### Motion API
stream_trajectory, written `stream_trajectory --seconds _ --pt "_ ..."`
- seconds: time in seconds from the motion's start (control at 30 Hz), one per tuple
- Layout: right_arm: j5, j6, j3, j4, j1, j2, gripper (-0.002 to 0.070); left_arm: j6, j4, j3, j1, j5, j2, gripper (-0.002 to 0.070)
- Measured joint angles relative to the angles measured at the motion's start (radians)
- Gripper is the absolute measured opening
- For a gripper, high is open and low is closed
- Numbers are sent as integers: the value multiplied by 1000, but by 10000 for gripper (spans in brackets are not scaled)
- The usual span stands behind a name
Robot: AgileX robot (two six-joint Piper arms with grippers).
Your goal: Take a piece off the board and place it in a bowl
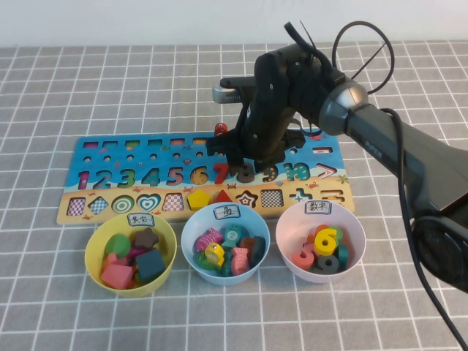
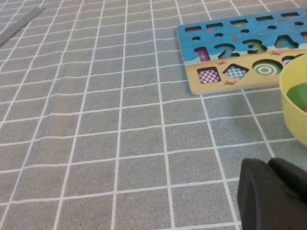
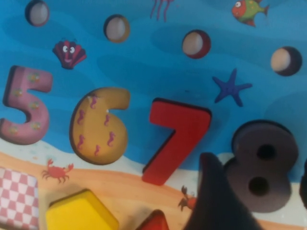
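The dark grey-brown numeral 8 (image 1: pixel 246 173) (image 3: pixel 261 165) lies on the board (image 1: pixel 146 157) (image 3: pixel 144 57), to the right of the red numeral 7 (image 1: pixel 221 173) (image 3: pixel 175 139). My right gripper (image 1: pixel 245 164) (image 3: pixel 255 172) is lowered onto the board, open, with one finger on each side of the 8. One finger (image 3: pixel 211 196) stands between the 7 and the 8. The pale pink bowl (image 1: pixel 282 228) stands in front of the board's right end and holds several numerals. My left gripper (image 2: pixel 273 191) is shut and raised over bare cloth, left of the board, out of the high view.
A light blue bowl (image 1: pixel 191 228) and a yellow bowl (image 1: pixel 91 248) (image 2: pixel 288 105), both holding pieces, stand left of the pink one along the board's front edge. A yellow piece (image 3: pixel 79 211) sits in the sandy strip below the 6. Grey checked cloth covers the table.
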Motion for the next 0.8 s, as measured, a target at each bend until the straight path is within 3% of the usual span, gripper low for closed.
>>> stream_trajectory --seconds 0.6,0.8 --pt "4 -2 -2 -7 5 11 333 0 0 0 0 0 0 -4" --pt "10 -2 -2 -16 5 12 245 0 0 0 0 0 0 -4"
